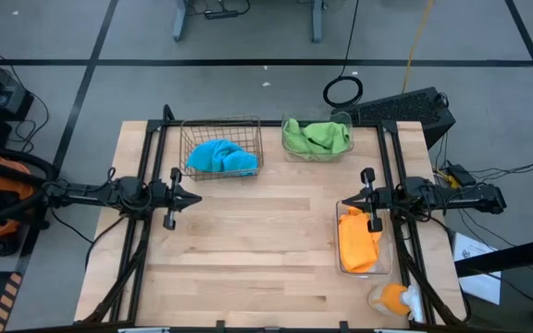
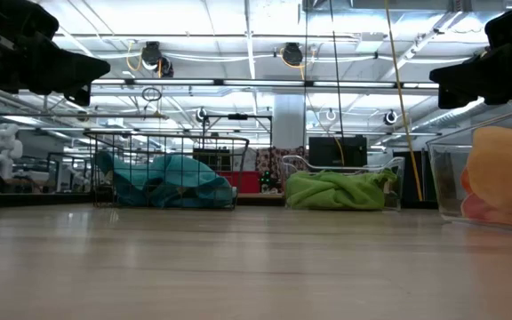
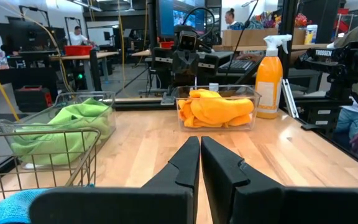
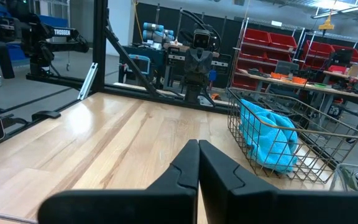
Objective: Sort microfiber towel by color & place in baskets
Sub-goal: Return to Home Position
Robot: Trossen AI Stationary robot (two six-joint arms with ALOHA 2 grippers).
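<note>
Left gripper (image 3: 200,149): fingers pressed together, holding nothing. It hangs above bare table (image 1: 248,250), just in front of the wire basket (image 1: 248,125). Right gripper (image 4: 198,152): the same, pressed together and empty, hovering over the far end of the clear bin (image 1: 386,264) on the right side. In the low view both sit well above the tabletop.

Contents as we see them:
- The blue towel (image 1: 218,157) is in the wire basket.
- The green towel (image 1: 317,137) is in the second clear bin (image 1: 346,118), just beside the basket at the table's far edge.
- The orange towels (image 1: 357,242) are in the right-side bin.
- We see no loose towel on the table.
- An orange spray bottle (image 1: 391,298) stands near that bin's front end and isn't part of the job.

We judge the sorting done, with both arms already back at rest and nothing left to do.
</note>
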